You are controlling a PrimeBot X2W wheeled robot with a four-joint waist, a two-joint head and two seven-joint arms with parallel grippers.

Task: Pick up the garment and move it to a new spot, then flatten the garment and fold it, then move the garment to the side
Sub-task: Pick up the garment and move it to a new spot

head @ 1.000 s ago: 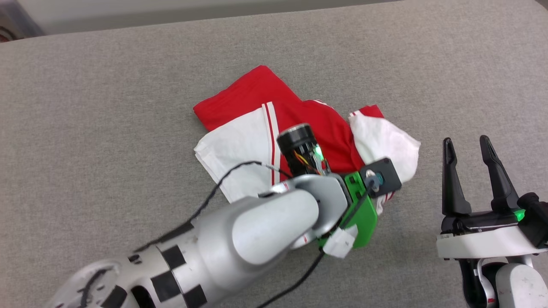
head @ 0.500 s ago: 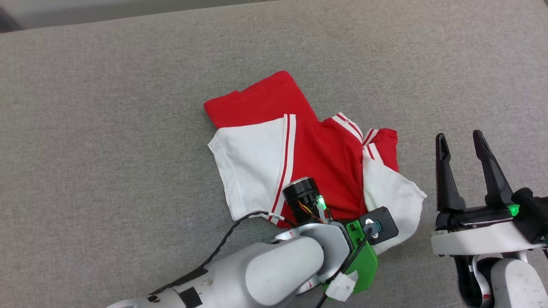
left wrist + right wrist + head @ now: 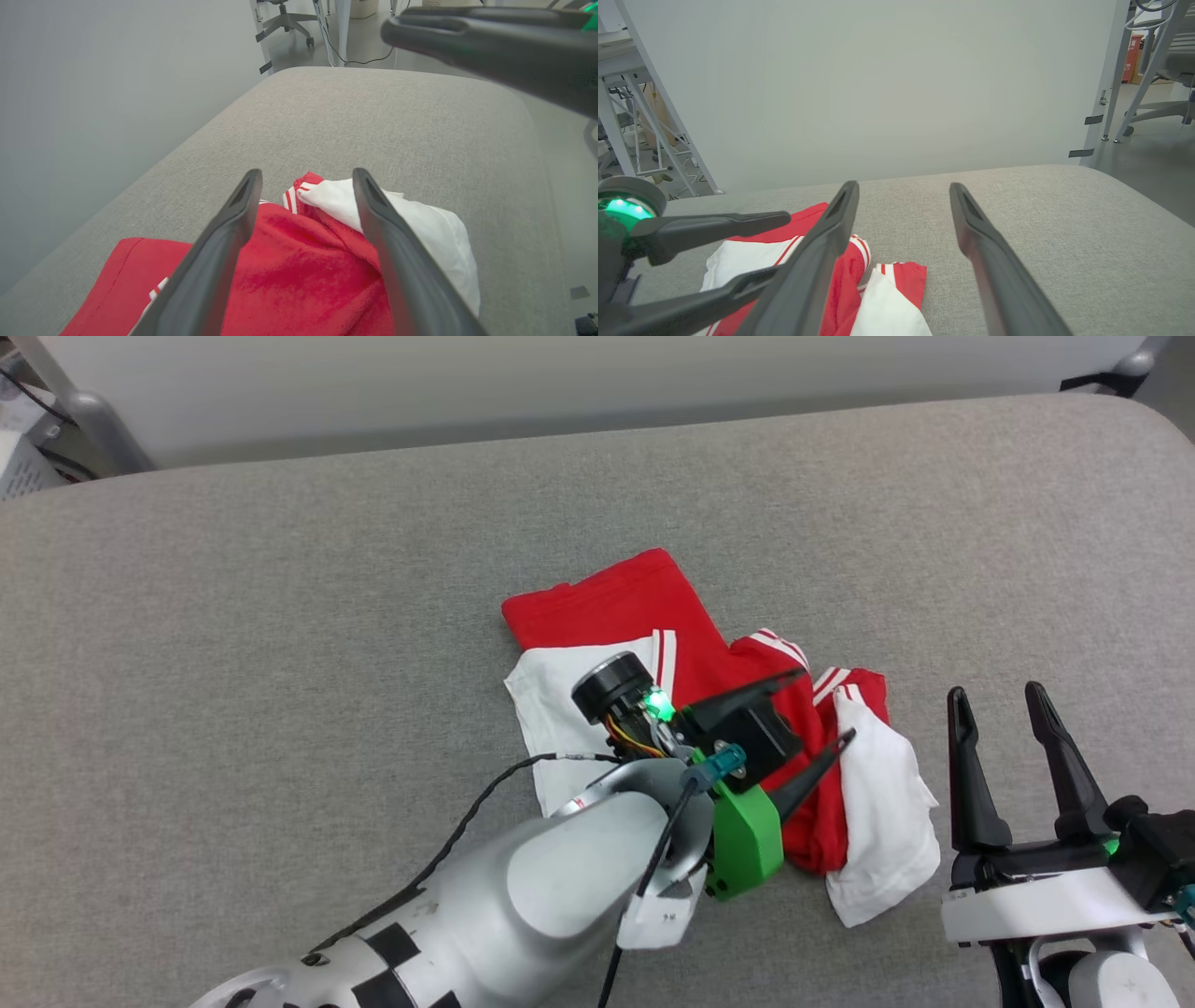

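My left claw (image 3: 827, 705) stood spread wide, its two dark fingers splayed well above the shirt (image 3: 653, 597) with nothing pinched between them. In the left wrist view the claw (image 3: 307, 174) straddled a rumpled ridge of red cloth (image 3: 299, 280). One finger showed across the red and the other ran along the edge of a white sleeve (image 3: 420, 228). The fingers hung well clear of the fabric, and the claw had hold of nothing.

From the right wrist view the same left claw (image 3: 782, 245) showed side on, jaws apart, reaching over the shirt (image 3: 901, 277) from that view's left.

My right claw (image 3: 994, 693) was also wide open and empty, fingers pointing away from me. It stood off to the right of the shirt, near the white sleeve (image 3: 878, 803) but apart from it. Through its own wrist camera that claw (image 3: 904, 186) framed bare grey counter (image 3: 1064, 224), with the shirt reaching in from the left behind and past its left finger. One of its fingers (image 3: 467, 32) crossed the top right of the left wrist view.

The shirt lay crumpled on the counter (image 3: 280, 616), roughly at the middle and a little toward my right. Its red body was bunched, striped trim showed at the seams, and one white sleeve (image 3: 541, 709) was partly tucked under my left wrist while the other spilled out toward my right claw. Beyond the counter's (image 3: 373, 116) far edge stood a pale wall (image 3: 878, 93).
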